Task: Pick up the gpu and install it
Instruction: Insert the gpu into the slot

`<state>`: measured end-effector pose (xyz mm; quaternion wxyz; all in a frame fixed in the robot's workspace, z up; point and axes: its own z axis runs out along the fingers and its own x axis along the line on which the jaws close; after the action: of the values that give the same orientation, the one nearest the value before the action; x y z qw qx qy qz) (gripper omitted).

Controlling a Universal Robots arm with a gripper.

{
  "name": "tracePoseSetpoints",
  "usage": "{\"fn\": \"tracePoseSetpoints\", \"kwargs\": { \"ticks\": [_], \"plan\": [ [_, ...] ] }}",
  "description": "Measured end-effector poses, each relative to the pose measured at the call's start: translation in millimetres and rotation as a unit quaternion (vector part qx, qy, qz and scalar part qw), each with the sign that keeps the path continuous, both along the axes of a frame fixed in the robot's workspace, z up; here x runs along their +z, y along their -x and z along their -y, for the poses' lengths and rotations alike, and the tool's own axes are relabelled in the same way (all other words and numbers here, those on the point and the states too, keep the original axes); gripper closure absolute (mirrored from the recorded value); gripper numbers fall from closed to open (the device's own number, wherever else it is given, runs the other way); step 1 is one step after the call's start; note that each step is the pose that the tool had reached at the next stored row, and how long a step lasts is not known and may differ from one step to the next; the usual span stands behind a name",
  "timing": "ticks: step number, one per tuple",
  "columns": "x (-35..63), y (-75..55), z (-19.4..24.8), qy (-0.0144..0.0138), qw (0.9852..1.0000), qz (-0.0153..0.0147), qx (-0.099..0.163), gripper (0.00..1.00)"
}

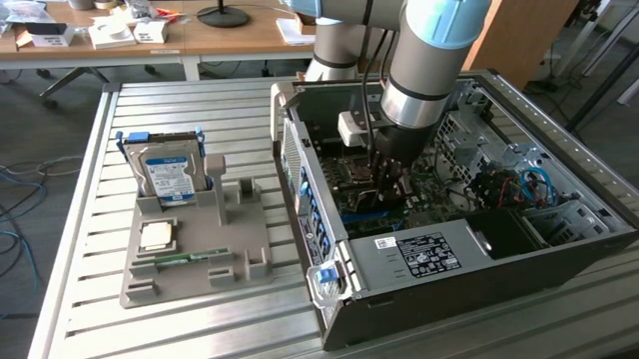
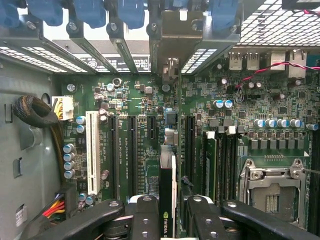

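Note:
In the wrist view the gpu (image 2: 167, 172) shows edge-on, a thin black card with a green logo near my fingers. It stands upright over the motherboard's (image 2: 145, 107) long black slots. Its silvery end bracket (image 2: 170, 45) reaches the rear slot openings of the case. My gripper (image 2: 169, 207) is shut on the card, one black finger (image 2: 145, 215) on each side. In the exterior view the gripper (image 1: 384, 187) is deep inside the open computer case (image 1: 450, 258), low over the motherboard, and the card is largely hidden behind it.
A white expansion slot (image 2: 91, 150) and the cpu socket (image 2: 272, 192) flank the card. Blue slot latches (image 2: 130, 10) line the case's rear wall. Beside the case, a grey tray (image 1: 190, 277) holds a hard drive (image 1: 167, 176), a cpu (image 1: 157, 235) and a memory stick (image 1: 185, 258).

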<state>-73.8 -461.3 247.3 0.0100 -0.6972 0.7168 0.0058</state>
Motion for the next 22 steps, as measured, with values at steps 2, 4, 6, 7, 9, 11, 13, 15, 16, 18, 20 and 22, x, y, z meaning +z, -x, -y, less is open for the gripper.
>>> {"fn": "tracePoseSetpoints", "kwargs": {
  "ticks": [2,4,6,7,9,11,13,15,16,18,20,22],
  "plan": [
    [-0.1,1.0,0.0,-0.0001,1.0000,0.0001,0.000,0.74],
    [-0.1,2.0,0.0,-0.0001,1.0000,0.0001,0.000,0.74],
    [0.0,2.1,0.0,0.0000,1.0000,0.0000,0.000,0.74],
    [0.0,2.1,0.0,0.0000,1.0000,0.0000,0.000,0.74],
    [0.0,2.4,0.0,0.0000,1.0000,0.0000,0.000,0.74],
    [0.0,2.5,0.0,0.0000,1.0000,0.0000,0.000,0.74],
    [0.0,2.5,0.0,0.0000,1.0000,0.0000,0.000,0.74],
    [0.0,2.5,0.0,0.0000,1.0000,0.0000,0.000,0.74],
    [-0.2,2.5,0.1,0.0000,1.0000,0.0000,0.000,0.74],
    [-1.2,2.5,0.1,0.0000,1.0000,0.0000,0.000,0.74],
    [-1.3,2.5,0.1,0.0001,1.0000,0.0000,0.000,0.74],
    [-1.3,2.5,0.0,0.0001,1.0000,-0.0001,0.000,0.74]
  ]
}}
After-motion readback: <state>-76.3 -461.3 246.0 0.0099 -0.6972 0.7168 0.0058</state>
